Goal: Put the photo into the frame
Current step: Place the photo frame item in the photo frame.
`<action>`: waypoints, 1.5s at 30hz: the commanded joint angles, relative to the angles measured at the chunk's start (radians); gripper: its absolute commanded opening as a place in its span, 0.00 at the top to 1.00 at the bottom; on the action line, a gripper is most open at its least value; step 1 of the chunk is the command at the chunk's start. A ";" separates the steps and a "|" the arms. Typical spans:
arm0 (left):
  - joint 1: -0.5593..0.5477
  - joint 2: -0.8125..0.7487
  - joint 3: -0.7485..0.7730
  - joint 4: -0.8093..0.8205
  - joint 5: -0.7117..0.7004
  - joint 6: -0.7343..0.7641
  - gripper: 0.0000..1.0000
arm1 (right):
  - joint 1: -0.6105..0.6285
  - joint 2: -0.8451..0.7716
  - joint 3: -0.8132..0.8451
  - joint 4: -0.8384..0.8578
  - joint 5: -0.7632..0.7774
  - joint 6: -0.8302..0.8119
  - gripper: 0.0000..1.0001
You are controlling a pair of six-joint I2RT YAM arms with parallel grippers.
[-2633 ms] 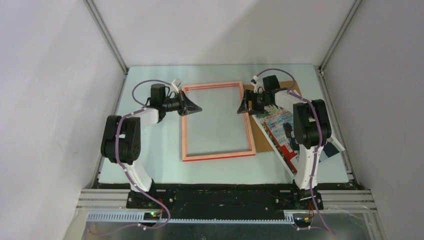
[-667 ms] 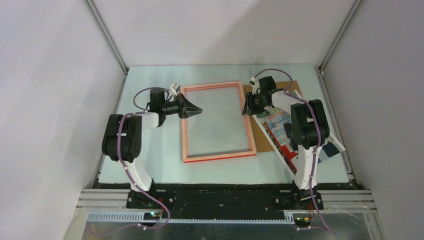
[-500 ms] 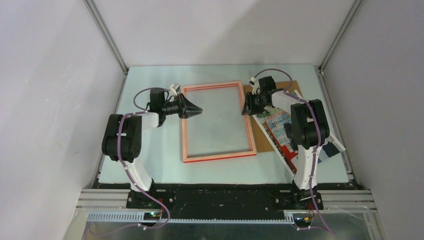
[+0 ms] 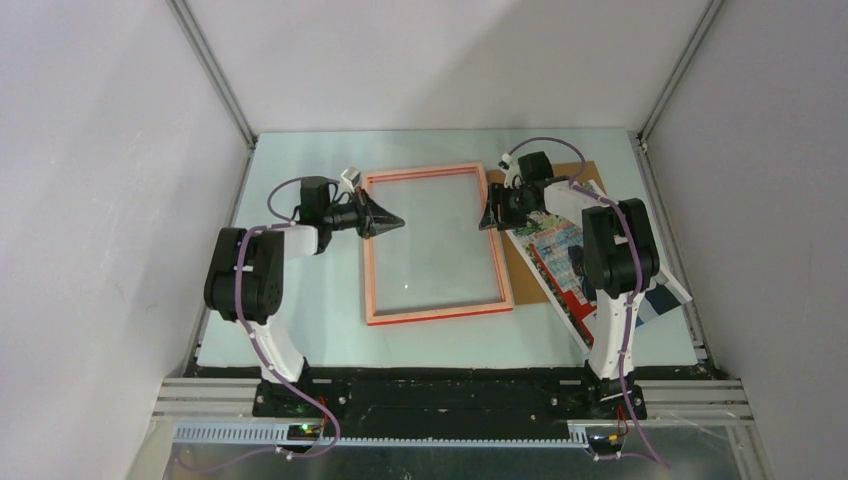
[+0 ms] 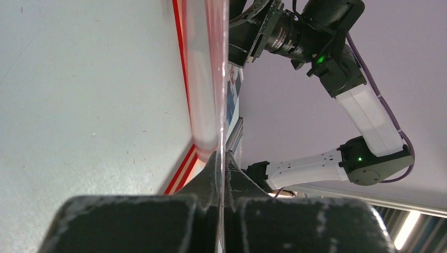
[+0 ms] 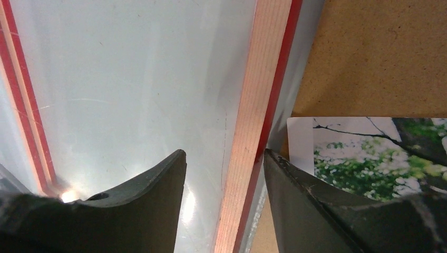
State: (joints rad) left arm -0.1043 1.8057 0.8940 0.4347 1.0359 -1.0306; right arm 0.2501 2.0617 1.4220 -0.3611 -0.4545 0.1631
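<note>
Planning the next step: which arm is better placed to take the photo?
Right. The photo lies beside the right gripper, whose jaws stand open; the left gripper, shut, is at the frame's left edge.

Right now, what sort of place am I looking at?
Probably a lab robot cell: a pale table walled by plain white panels on aluminium rails, with the left arm and right arm bolted at its near edge.

Pale green table, plain white walls, aluminium corner posts, even light
</note>
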 commanded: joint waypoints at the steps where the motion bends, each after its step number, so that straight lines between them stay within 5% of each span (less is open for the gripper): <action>1: -0.003 -0.009 -0.013 0.048 0.044 -0.024 1.00 | -0.017 -0.006 0.026 0.001 -0.021 0.005 0.39; 20: -0.003 -0.018 -0.004 0.204 0.067 -0.173 1.00 | -0.028 0.001 0.026 0.008 -0.084 0.004 0.35; 45: -0.005 0.038 -0.028 0.224 0.068 -0.086 1.00 | -0.029 -0.002 0.025 0.009 -0.084 0.007 0.35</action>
State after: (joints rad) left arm -0.1047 1.8397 0.8764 0.6075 1.0714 -1.1572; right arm 0.2249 2.0617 1.4220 -0.3614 -0.5251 0.1650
